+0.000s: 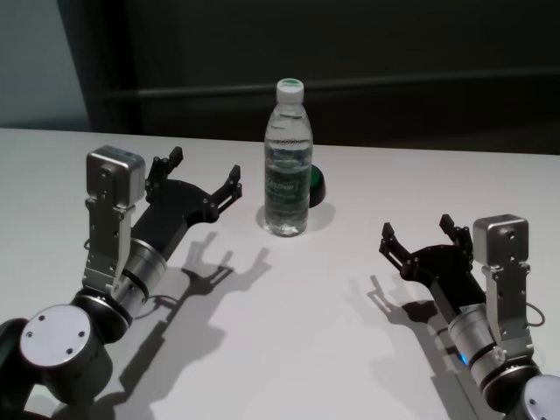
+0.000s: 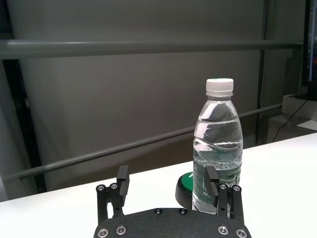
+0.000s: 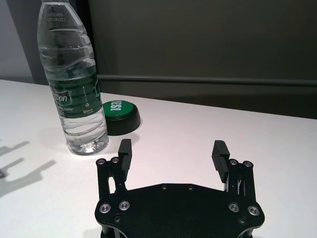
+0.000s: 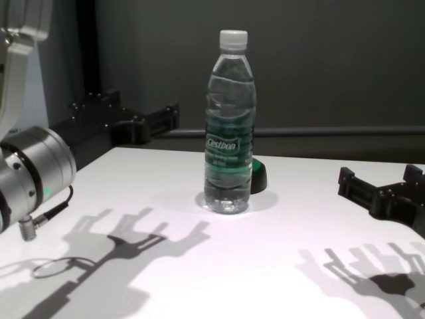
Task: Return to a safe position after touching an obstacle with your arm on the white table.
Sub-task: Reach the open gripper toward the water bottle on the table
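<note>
The bottle (image 1: 287, 157) stands upright on the tabletop (image 1: 350, 350), just ahead and to the right of the left claw (image 1: 199, 179), which is wide open, empty and nearer than the open, empty right claw (image 1: 422, 238).

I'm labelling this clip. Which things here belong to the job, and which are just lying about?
Part of the job:
- water bottle, the obstacle, upright
- white table
- left gripper, open, beside the bottle, not touching
- right gripper, open, farther off

Lying about:
- dark dome with green top, behind the bottle
</note>
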